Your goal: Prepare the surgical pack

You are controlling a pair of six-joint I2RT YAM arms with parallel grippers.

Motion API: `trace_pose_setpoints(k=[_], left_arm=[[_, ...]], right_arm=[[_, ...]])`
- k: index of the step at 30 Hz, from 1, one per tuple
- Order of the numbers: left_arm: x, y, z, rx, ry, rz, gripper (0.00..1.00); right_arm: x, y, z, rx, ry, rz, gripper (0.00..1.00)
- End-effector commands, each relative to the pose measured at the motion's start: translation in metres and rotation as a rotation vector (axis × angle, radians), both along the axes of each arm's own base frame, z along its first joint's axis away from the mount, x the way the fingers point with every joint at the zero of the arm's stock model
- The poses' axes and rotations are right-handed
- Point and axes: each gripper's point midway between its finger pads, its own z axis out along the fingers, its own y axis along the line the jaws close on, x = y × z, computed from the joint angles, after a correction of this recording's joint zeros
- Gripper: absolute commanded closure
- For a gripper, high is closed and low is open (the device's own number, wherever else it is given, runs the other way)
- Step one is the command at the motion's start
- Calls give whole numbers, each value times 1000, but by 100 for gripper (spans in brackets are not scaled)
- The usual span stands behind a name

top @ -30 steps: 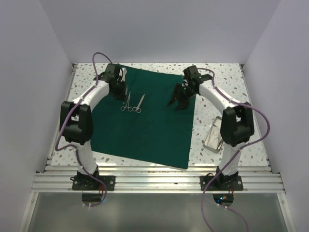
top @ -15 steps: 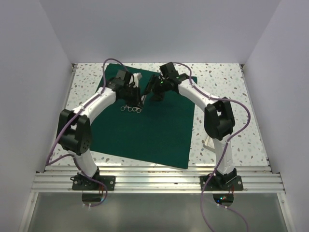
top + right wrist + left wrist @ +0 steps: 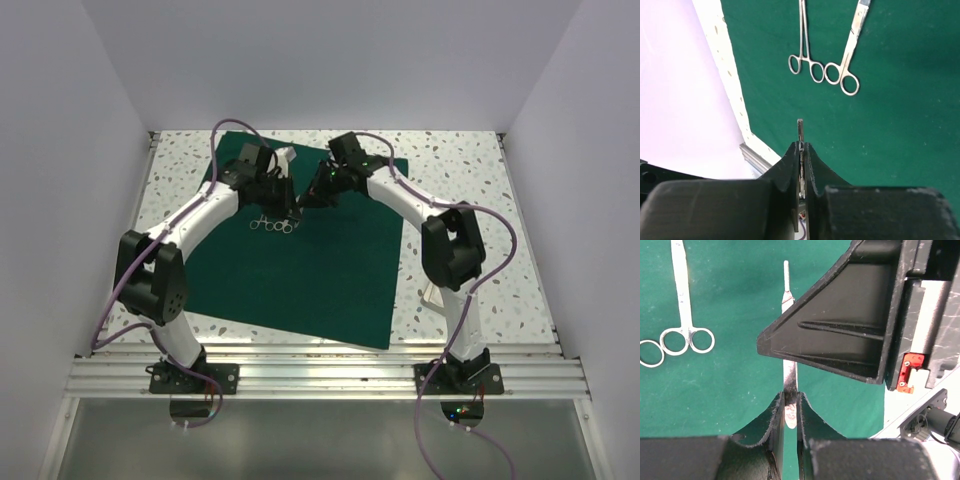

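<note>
The dark green drape point(image 3: 300, 270) lies flat on the table. Above its back middle the two grippers meet tip to tip. My left gripper point(image 3: 789, 397) is shut on one end of a slim steel scalpel handle. The right gripper point(image 3: 801, 145) is shut on the same scalpel handle, seen edge-on there. Its black body point(image 3: 840, 330) fills the upper right of the left wrist view. Two ring-handled steel instruments, scissors point(image 3: 847, 55) and a clamp point(image 3: 804, 50), lie side by side on the drape point(image 3: 890, 125) just under the grippers point(image 3: 272, 224). Gauze and sachet are out of view.
A small shiny metal tray point(image 3: 430, 298) sits on the speckled table right of the drape, half hidden behind the right arm. White walls close in the table on three sides. The aluminium rail with both arm bases runs along the near edge.
Both arms swung in from the drape's back corners and met over its back middle. The right gripper, open half a second ago, has shut on the scalpel handle held by the left.
</note>
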Motion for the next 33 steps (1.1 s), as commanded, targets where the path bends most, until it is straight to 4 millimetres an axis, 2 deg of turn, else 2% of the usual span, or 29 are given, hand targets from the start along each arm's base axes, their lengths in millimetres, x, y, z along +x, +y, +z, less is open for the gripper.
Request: trace_pose_setpoints(k=[1,2,3,4,7,8,10,11,13,14,15,16,17,18,20,24,25,27,29,31,33], left_arm=[[5,-17,37,-93,-101,-41,100],[6,-17,38,-89,-111,-49,100],[9,-16,38,-80,-122,-49,94],[11,-13,38,-68,-128,-47,72],[26,9,32,-6,-159,-6,52],[30,16,27,12,-160,0,50],[42,37,17,53,-150,51,48],[45,44,6,80,-131,57,48],[54,56,-5,138,-121,94,48],[57,59,-15,163,-110,99,48],[61,64,-17,192,-117,117,48],[65,66,-20,209,-121,130,48],[68,69,-28,229,-109,144,48],[76,77,-29,270,-123,178,48],[81,83,-38,309,-108,213,47],[97,96,-47,388,-103,270,43],[96,96,-55,401,-79,267,43],[102,95,-53,399,-84,271,41],[106,95,-58,407,-79,269,39],[106,95,-64,422,-63,262,37],[110,95,-63,431,-74,265,36]], right_arm=[[-10,0,7,8,10,15,100],[-13,-3,7,-3,10,16,100],[-13,-10,4,-15,14,7,100],[-16,-20,5,-42,9,0,100],[-29,-63,-7,-126,48,-10,100],[-32,-90,4,-171,43,-49,100],[-48,-126,-5,-256,67,-41,100],[-61,-164,3,-341,98,-91,100],[-84,-203,2,-451,110,-76,100],[-102,-242,1,-567,166,-122,100],[-114,-263,15,-615,141,-152,100],[-131,-281,11,-658,178,-143,100],[-147,-308,12,-709,233,-186,100],[-156,-328,19,-761,211,-224,100],[-178,-355,9,-829,275,-246,100],[-202,-371,-14,-887,386,-258,100],[-200,-377,-21,-903,391,-273,100],[-201,-382,-35,-916,411,-276,100],[-192,-384,-48,-925,404,-264,100],[-183,-383,-57,-921,410,-242,100],[-176,-385,-59,-931,405,-245,100]])
